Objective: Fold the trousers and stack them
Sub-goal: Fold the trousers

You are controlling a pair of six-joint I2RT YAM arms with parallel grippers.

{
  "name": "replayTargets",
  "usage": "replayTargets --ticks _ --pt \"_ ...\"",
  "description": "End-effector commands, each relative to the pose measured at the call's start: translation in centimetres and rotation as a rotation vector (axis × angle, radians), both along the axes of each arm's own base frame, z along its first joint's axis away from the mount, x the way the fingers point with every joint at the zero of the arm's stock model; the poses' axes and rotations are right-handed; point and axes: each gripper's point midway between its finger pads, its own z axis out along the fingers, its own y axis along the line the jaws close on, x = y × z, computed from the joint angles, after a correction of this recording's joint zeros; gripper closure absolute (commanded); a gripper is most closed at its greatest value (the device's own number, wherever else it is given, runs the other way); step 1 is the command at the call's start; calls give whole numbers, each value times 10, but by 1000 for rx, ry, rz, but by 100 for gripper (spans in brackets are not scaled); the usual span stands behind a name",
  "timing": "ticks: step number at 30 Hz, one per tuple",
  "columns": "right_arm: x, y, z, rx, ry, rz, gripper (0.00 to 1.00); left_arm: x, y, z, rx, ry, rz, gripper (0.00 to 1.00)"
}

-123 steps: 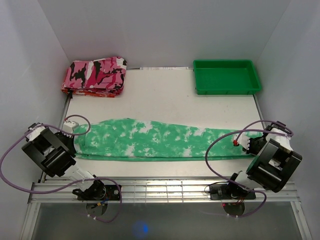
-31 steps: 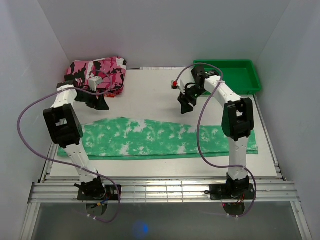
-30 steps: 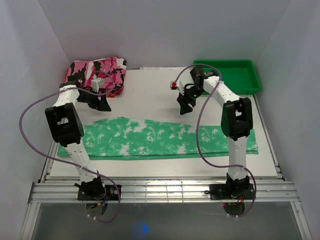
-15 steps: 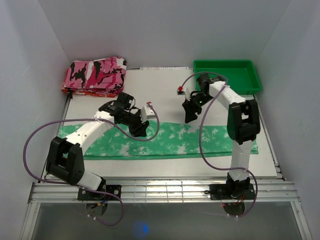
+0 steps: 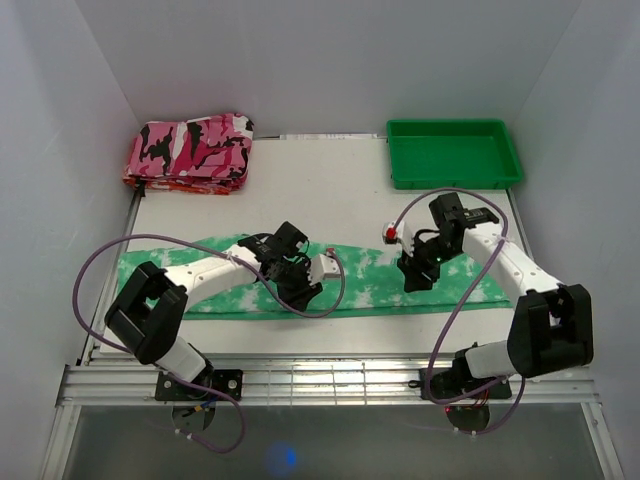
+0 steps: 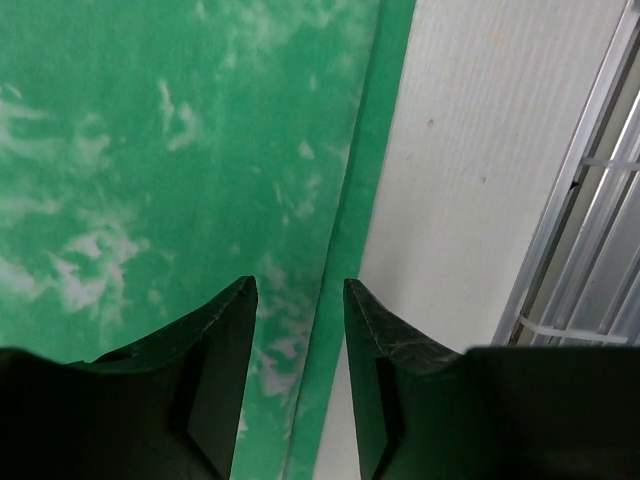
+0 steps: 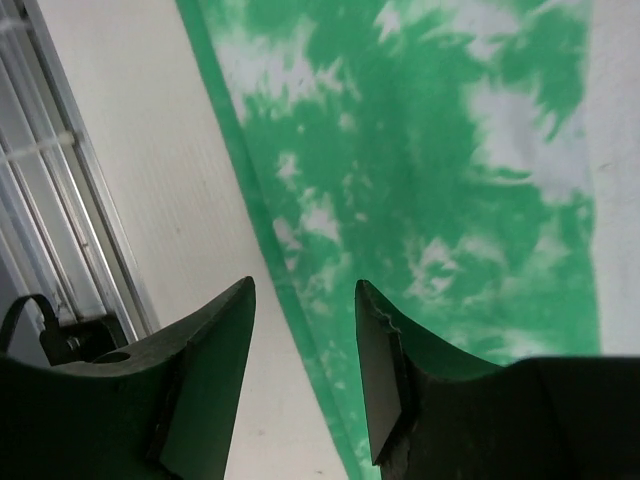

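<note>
Moved down from the upper frame, the left tool [image 5: 302,295] and right tool [image 5: 413,282] stand open astride the lower edge of the trousers [image 5: 365,285], poised to grasp for folding.

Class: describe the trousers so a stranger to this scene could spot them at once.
On the white table, look along the near edge. The trousers lie flat there in a long band. Unlike the folded pink camouflage cloth and plain green tray at the back, they are green blotched with white.
</note>
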Motion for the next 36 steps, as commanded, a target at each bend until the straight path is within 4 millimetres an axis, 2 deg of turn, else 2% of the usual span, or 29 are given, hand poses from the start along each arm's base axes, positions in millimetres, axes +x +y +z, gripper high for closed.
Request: replayTargets --ticks 1,4,5,6,9,13,18,21,24,29,32,36 --pt "-14 -19 -26 -99 -109 109 49 1 13 3 26 -56 16 48" --pt "-17 -24 -41 -128 -154 137 48 -4 27 -2 63 -77 13 45" --pt "-24 -29 -50 -144 -155 145 47 -7 32 -6 76 -76 15 45" --pt "-18 -28 -53 -145 -198 152 47 -7 34 -7 86 -79 19 45" --pt "-21 -31 -64 -170 -224 171 46 -12 42 -12 109 -66 34 45" --pt "-4 -31 -70 -187 -276 141 48 -16 49 -15 126 -58 62 45" --pt "-13 -39 -84 -229 -270 221 52 -13 60 -20 144 -43 99 50" --pt "-21 -39 -77 -217 -278 257 48 -14 64 -19 151 -38 96 48" --pt "-30 -46 -81 -234 -305 298 48 -12 66 -20 158 -50 103 55" --pt "-32 -47 -79 -238 -308 292 48 -1 68 -17 165 -81 121 63" --pt "-34 -49 -81 -244 -306 294 48 0 68 -19 168 -74 123 66" --pt "-34 -49 -82 -246 -293 291 49 2 70 -20 173 -82 122 76"
